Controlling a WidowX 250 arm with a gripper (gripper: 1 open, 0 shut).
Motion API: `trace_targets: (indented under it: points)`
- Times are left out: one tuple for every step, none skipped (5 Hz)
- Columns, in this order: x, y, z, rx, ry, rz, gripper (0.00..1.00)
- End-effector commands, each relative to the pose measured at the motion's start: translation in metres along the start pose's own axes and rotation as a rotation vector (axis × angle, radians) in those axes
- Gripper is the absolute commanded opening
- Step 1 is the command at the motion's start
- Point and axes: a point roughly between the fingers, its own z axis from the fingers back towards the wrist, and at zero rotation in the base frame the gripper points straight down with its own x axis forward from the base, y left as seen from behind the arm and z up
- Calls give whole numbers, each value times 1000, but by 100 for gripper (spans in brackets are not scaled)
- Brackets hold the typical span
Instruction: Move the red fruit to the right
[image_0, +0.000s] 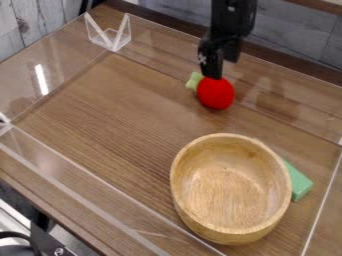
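From the single camera view, take the round light-wood bowl (231, 188) as your landmark. The small glossy red fruit (215, 92), oval with a bit of green leaf showing at its upper left, sits on the brown wood-grain table top (107, 120) beyond the bowl, toward the back of the scene and about in line with the bowl's middle. It looks to be resting on the table rather than hanging; I judge it has been set down there because that spot counts as the right-hand placement the task asks for, though you should check that yourself.

The black claw (214, 72) hangs from the arm directly above the fruit, farther from the bowl than the fruit is, and points straight down. Its tips stand just at or over the fruit's top; whether they touch it you cannot tell at this size. The picture does not clearly show a gap between the jaws, so from the view alone I cannot say whether they are apart or together. The fruit shows almost whole below the claw, which suggests it is not clamped.

A flat green piece (299, 182) lies against the bowl's right side, touching or nearly touching its rim. A clear plastic wall (54, 70) rings the table on the side away from the bowl.

If the fruit is indeed free, your next move calls for a clean vertical lift.
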Motion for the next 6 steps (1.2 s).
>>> trace_targets:
  points:
    - [10, 3, -6, 56, -6, -40, 100]
    - [7, 4, -14, 57, -8, -41, 100]
    - [1, 3, -16, 69, -5, -20, 0]
    - [-12, 2, -18, 83, 0, 29, 0]
    - [-23, 0, -19, 102, 6, 82, 0]
    - [-27, 0, -6, 119, 7, 103, 0]
